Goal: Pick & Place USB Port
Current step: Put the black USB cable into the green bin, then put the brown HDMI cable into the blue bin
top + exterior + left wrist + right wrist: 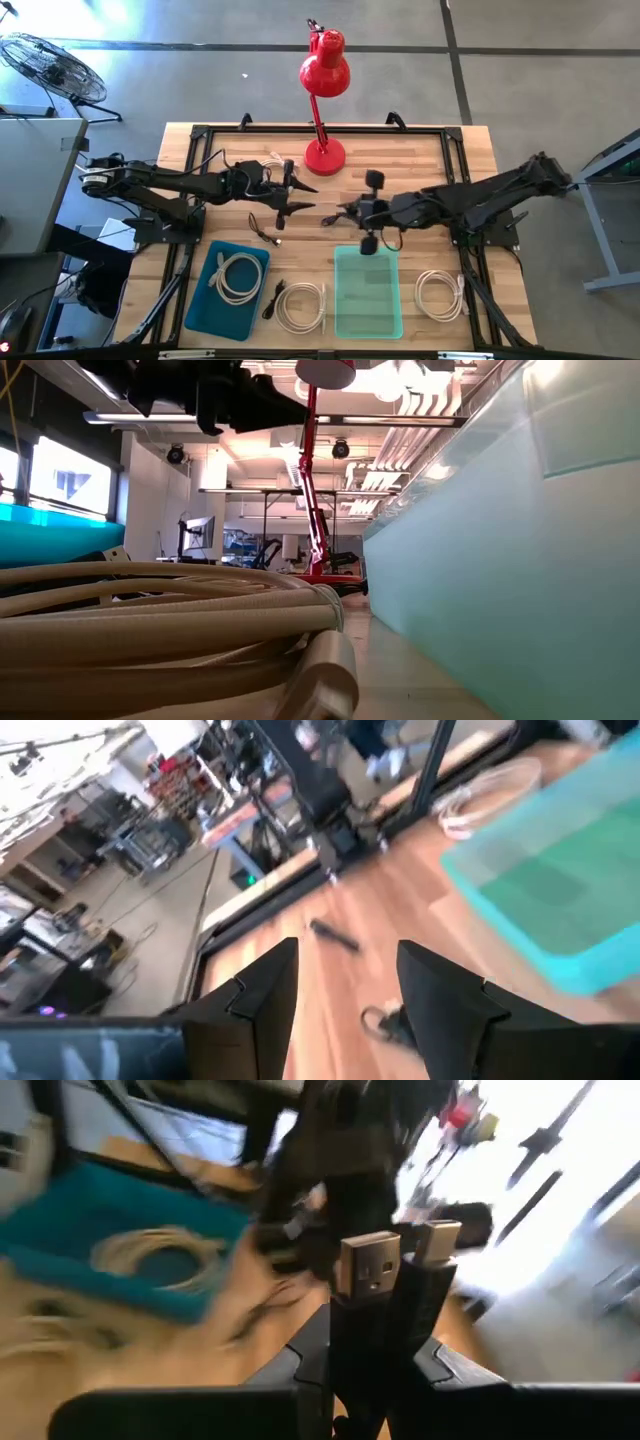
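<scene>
Wooden table (440, 160) beneath red lamp (324, 75)

Robotics lab or workshop in open industrial hall. Polished concrete floor (520, 60) with dark seams around wooden tabletop (420, 160) on black metal frame. Pedestal fan (50, 65) standing at one corner. Exposed ceiling ducts and strip lights (400, 420) overhead, workbenches with monitor (197, 532) beyond. Cluttered shelves (170, 780) farther back.
</scene>
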Robot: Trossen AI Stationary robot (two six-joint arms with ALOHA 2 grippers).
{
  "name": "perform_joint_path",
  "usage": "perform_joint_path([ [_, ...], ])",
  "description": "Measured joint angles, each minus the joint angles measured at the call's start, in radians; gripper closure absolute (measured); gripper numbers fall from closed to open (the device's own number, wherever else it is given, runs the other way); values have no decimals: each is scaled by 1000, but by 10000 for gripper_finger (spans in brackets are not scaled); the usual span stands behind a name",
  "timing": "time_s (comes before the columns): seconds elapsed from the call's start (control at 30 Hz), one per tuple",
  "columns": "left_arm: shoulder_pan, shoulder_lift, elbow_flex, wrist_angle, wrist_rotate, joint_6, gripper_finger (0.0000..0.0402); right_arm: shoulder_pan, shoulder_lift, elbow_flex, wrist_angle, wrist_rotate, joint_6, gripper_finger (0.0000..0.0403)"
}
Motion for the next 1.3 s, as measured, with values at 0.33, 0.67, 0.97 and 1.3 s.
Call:
perform_joint_path([
  [0.33,0,-88,0,-88,-117,29,234,39,41,-62,-251,-209,467,360],
  [0.67,0,-244,0,-314,-167,18,234,28,141,-159,-271,-389,598,360],
  [0.97,0,-348,0,-507,-169,-32,234,-24,159,-265,-153,-568,671,351],
  [1.3,0,-354,0,-675,-173,-52,234,-31,159,-296,-64,-585,696,235],
])
